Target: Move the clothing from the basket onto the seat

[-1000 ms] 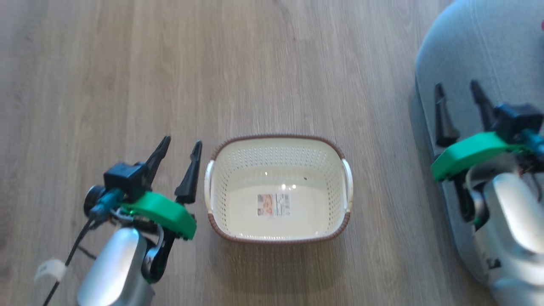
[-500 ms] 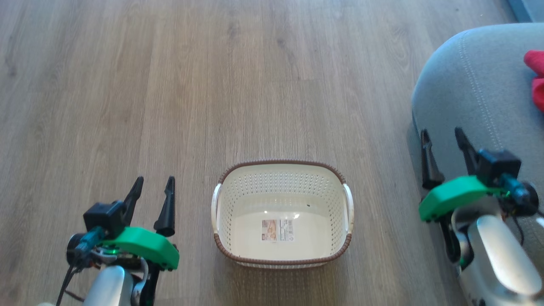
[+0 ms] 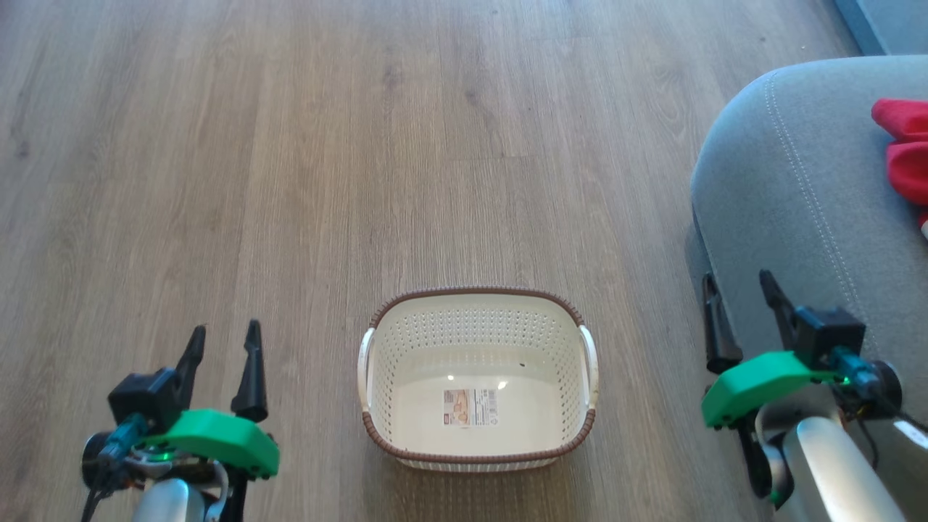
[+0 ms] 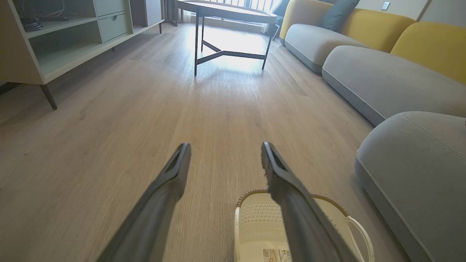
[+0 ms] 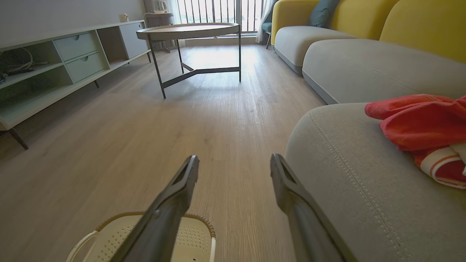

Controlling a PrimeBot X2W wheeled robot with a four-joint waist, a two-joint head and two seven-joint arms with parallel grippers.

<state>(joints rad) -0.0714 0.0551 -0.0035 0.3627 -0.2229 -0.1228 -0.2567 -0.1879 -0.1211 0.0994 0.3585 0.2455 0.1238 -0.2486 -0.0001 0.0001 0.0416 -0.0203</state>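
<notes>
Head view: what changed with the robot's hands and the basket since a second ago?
The camera moved, bringing more of the clothing on the seat into sight. Both hands drew back toward the robot: the left hand away from the basket, the right hand along the seat's edge. Nothing was grabbed or let go. Both hands stay open, and the basket stays empty on the floor.

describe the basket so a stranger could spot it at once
Find the big grey seat at the right of the head view; the basket stands on the wood floor left of it. It is small, cream plastic with perforated walls, a brown woven-look rim and white side handles. Unlike the seat, which carries red clothing, it holds only a paper label on its bottom.
</notes>
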